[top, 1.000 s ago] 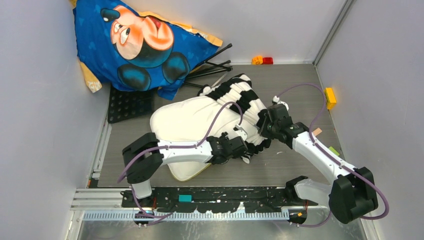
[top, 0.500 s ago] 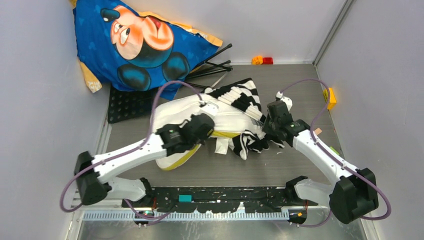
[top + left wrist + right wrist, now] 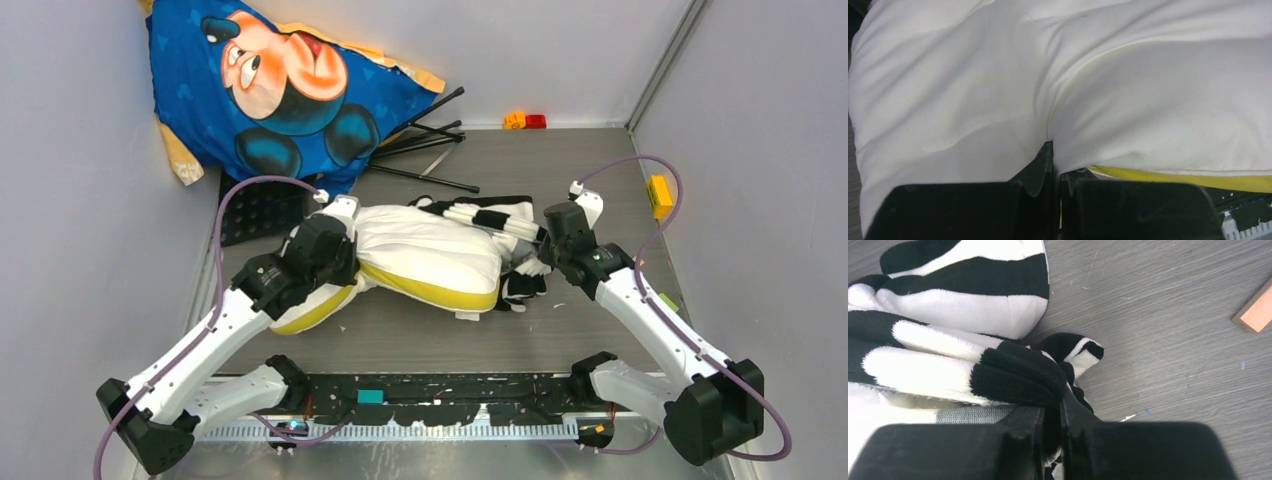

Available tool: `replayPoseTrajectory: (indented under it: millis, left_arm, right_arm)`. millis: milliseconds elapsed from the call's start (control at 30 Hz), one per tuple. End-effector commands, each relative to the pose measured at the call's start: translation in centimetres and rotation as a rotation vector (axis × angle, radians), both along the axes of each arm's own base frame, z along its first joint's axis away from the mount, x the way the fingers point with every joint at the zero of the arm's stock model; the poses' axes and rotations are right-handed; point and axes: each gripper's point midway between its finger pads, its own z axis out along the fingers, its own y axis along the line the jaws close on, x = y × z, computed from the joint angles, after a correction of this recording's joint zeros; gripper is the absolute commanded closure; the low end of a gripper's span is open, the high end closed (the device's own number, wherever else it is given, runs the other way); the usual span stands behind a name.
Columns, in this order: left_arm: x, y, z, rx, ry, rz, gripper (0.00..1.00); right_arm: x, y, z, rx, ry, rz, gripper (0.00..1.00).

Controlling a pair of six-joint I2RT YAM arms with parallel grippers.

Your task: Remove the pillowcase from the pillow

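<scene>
The table (image 3: 600, 330) carries it all. The biggest thing on it is one blue Mickey Mouse cushion (image 3: 280, 85), leaning in the far left corner, well out of the way.

Next comes one white pillow (image 3: 420, 245), lying across the middle of the table with its yellow edge turned to the near side. Most of it is bare. The one striped pillowcase (image 3: 495, 217) is bunched up at the pillow's right end (black and white folds all squashed together), so I think the job is nearly done, but not quite.

There are two arms, one on each side. The left gripper (image 3: 1054, 152) is shut tight, pinching the white cloth partway along the pillow. The right gripper (image 3: 1052, 410) is closed almost all the way, with a fold of the pillowcase caught between its fingers at the right end. I think they hold it like this so that one arm keeps the pillow back while the other pulls the cover off.

A few thin black rods (image 3: 420, 135) lie near the far edge.

Smallest are the blocks: one orange block (image 3: 514, 121) touching one red block (image 3: 536, 121) at the far edge, one yellow block (image 3: 659, 195) at the right edge, and one tan wooden block (image 3: 1254, 312) close to the right arm.
</scene>
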Motion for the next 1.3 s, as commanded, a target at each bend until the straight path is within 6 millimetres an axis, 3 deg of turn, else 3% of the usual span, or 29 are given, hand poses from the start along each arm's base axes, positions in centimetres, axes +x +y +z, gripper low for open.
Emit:
replayPoseTrajectory:
  millis: [0, 67, 133, 267, 333, 433, 533, 667, 800, 967, 1067, 1167, 1267]
  left_arm:
    - [0.3, 0.7, 1.1, -0.026, -0.039, 0.03, 1.0]
    - [0.1, 0.0, 1.0, -0.044, -0.03, -0.006, 1.0]
    - [-0.2, -0.6, 0.8, -0.06, -0.018, -0.038, 1.0]
    - [-0.7, -1.8, 0.7, -0.106, -0.004, -0.09, 1.0]
    - [-0.8, -1.9, 0.7, -0.117, -0.002, -0.095, 1.0]
    - [-0.9, -1.9, 0.9, -0.124, -0.004, -0.094, 1.0]
    - [-1.0, -1.7, 1.5, -0.136, -0.02, -0.09, 1.0]
    - [-1.3, -1.4, 3.3, -0.17, -0.056, -0.078, 1.0]
    - [-1.5, -0.7, 6.7, -0.199, -0.12, -0.06, 1.0]
    - [-1.1, 1.3, 13.5, -0.199, -0.277, -0.012, 1.0]
    - [-0.7, 2.7, 18.2, -0.19, -0.382, 0.021, 1.0]
    - [-0.5, 4.0, 22.5, -0.198, -0.48, 0.067, 1.0]
    - [0.0, 4.7, 25.0, -0.186, -0.549, 0.095, 1.0]
  right_arm:
    - [-0.2, -1.8, 1.8, -0.056, -0.041, -0.031, 0.72]
    - [-0.3, -0.5, 1.9, -0.02, -0.032, 0.045, 0.5]
    - [-0.6, 1.3, 2.1, 0.036, -0.032, 0.143, 0.36]
    - [-1.6, 6.9, 3.7, 0.227, -0.067, 0.427, 0.27]
    - [-2.2, 8.7, 4.2, 0.293, -0.072, 0.505, 0.22]
    - [-2.6, 9.6, 4.1, 0.285, -0.068, 0.541, 0.2]
    - [-2.3, 9.1, 2.7, 0.238, -0.029, 0.494, 0.2]
    - [-0.5, 6.4, 0.5, 0.116, 0.057, 0.312, 0.29]
    - [1.5, 3.5, -0.6, 0.003, 0.059, 0.126, 0.48]
    - [4.8, 3.6, -0.6, 0.019, 0.005, 0.064, 0.57]
    - [7.0, 3.0, -1.1, 0.0, 0.017, 0.012, 0.73]
    - [9.2, 1.5, -1.1, -0.042, 0.032, -0.044, 0.97]
    - [10.8, -1.3, 0.5, -0.092, 0.022, -0.127, 1.0]
